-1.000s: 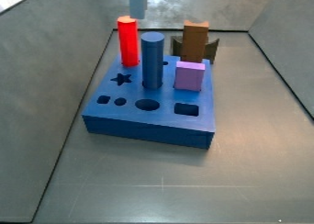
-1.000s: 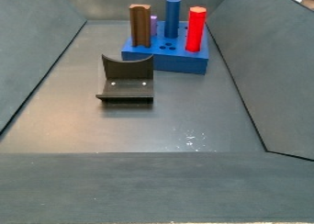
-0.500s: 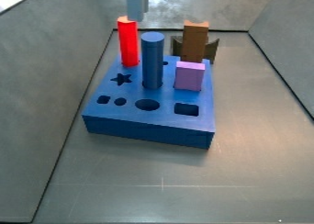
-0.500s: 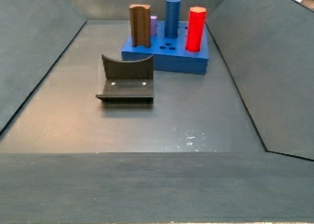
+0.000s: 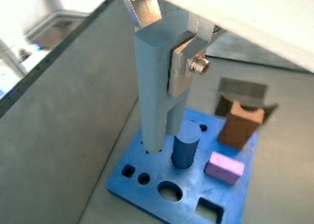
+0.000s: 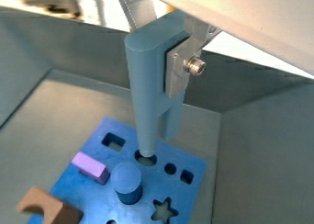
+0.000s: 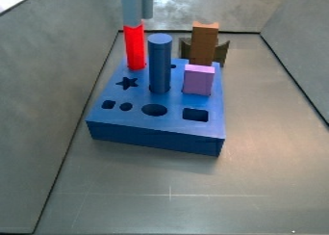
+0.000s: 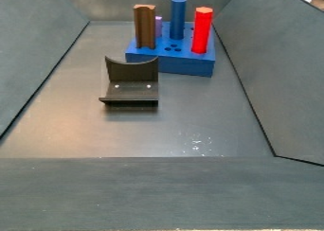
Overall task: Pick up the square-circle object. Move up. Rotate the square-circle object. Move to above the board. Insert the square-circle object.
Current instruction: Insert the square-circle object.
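My gripper is shut on the square-circle object, a long grey-blue peg that hangs upright from the fingers. It shows the same way in both wrist views, gripper and peg. In a side view only the peg's lower end shows at the top edge, well above the board. The blue board with its cut-out holes lies under the peg in both wrist views. In a side view the board stands at the far end, and the gripper is out of view there.
On the board stand a red cylinder, a blue cylinder, a pink cube and a brown block. The dark fixture stands on the floor beside the board. Grey walls close in the floor.
The peg's lower end at the top of the side view has shifted slightly left and looks wider. Nothing else has moved.
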You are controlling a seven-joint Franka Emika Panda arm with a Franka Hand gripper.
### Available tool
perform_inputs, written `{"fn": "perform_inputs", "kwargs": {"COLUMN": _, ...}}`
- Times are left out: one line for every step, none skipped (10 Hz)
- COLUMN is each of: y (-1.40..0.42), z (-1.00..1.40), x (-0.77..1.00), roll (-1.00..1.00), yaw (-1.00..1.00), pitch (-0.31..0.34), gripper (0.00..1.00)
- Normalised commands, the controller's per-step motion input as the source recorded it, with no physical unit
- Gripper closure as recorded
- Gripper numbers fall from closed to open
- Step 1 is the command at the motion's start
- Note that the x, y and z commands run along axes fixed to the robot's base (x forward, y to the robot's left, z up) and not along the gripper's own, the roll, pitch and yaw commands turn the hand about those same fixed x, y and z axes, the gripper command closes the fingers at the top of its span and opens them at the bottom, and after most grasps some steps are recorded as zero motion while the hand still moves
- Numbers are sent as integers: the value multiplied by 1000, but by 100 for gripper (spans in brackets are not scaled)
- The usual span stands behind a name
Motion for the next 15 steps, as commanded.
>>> {"fn": "perform_inputs", "kwargs": {"y": 0, "z": -349, "x": -249, "roll": -203, "yaw": -743, "pitch": -229, "gripper": 100}}
{"fn": "perform_inputs", "kwargs": {"y": 0, "z": -363, "x": -266, "roll": -217, "yaw": -726, "pitch": -246, "gripper": 100}}
{"fn": "perform_inputs", "kwargs": {"y": 0, "z": -357, "x": -246, "roll": -207, "yaw": -749, "pitch": -234, "gripper": 100}}
{"fn": "perform_inputs", "kwargs": {"y": 0, "z": -340, "x": -183, "roll": -189, "yaw": -811, "pitch": -196, "gripper": 100}}
{"fn": "perform_inputs", "kwargs": {"y": -11, "z": -309, "x": -126, "roll": -169, "yaw": -863, "pitch": -167, "gripper": 100}}
{"fn": "perform_inputs", "kwargs": {"y": -11, "z": -263, "x": -51, "roll": -136, "yaw": -917, "pitch": -144, "gripper": 100}}
{"fn": "perform_inputs", "kwargs": {"y": 0, "z": -214, "x": 0, "roll": -84, "yaw": -986, "pitch": -101, "gripper": 100}}
{"fn": "perform_inputs", "kwargs": {"y": 0, "z": -163, "x": 0, "roll": -19, "yaw": -1000, "pitch": -43, "gripper": 100}}
{"fn": "perform_inputs", "kwargs": {"y": 0, "z": -151, "x": 0, "roll": 0, "yaw": -1000, "pitch": -21, "gripper": 100}}
{"fn": "perform_inputs", "kwargs": {"y": 0, "z": -151, "x": 0, "roll": 0, "yaw": -1000, "pitch": -13, "gripper": 100}}
{"fn": "perform_inputs", "kwargs": {"y": 0, "z": -151, "x": 0, "roll": 0, "yaw": -1000, "pitch": -11, "gripper": 100}}
{"fn": "perform_inputs", "kwargs": {"y": 0, "z": -154, "x": 0, "roll": 0, "yaw": -1000, "pitch": -10, "gripper": 100}}
{"fn": "perform_inputs", "kwargs": {"y": 0, "z": -157, "x": 0, "roll": 0, "yaw": -1000, "pitch": -11, "gripper": 100}}
{"fn": "perform_inputs", "kwargs": {"y": 0, "z": -200, "x": 0, "roll": 0, "yaw": -1000, "pitch": -30, "gripper": 100}}
{"fn": "perform_inputs", "kwargs": {"y": 0, "z": -226, "x": 0, "roll": 0, "yaw": -1000, "pitch": -36, "gripper": 100}}
